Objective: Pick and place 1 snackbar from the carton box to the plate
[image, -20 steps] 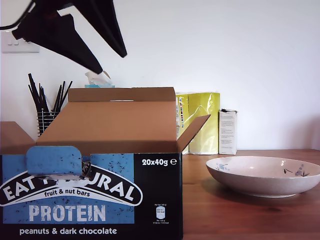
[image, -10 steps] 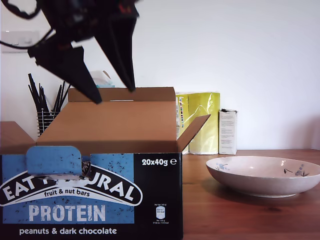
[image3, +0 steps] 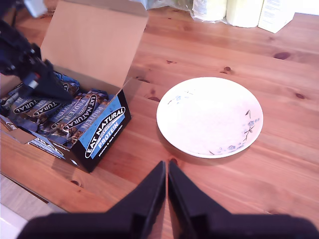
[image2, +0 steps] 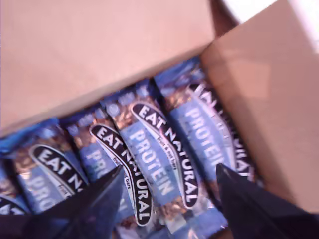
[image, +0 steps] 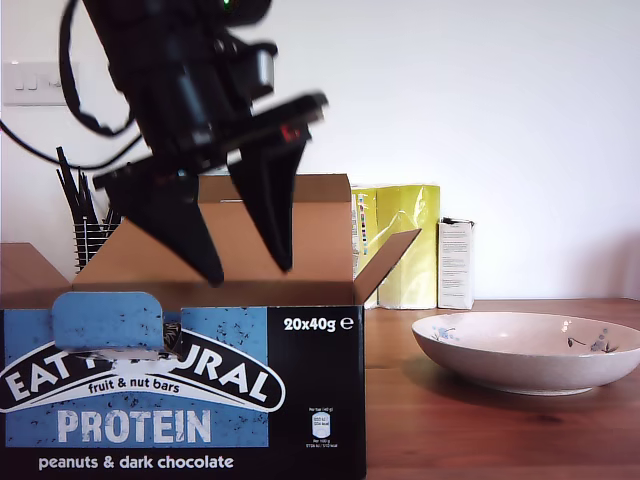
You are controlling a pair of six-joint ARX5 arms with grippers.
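Black sticks (image: 68, 190) in a wire holder (image: 90, 245), yellow packets (image: 405, 245) and a small white carton (image: 456, 265) are noted on the wooden table (image: 500, 430)

one carton box (image: 180, 390), one plate (image: 530, 352), at least five snackbars (image2: 154, 159)

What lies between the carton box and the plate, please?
Only bare table separates the carton box and the plate, as the second wrist view shows.
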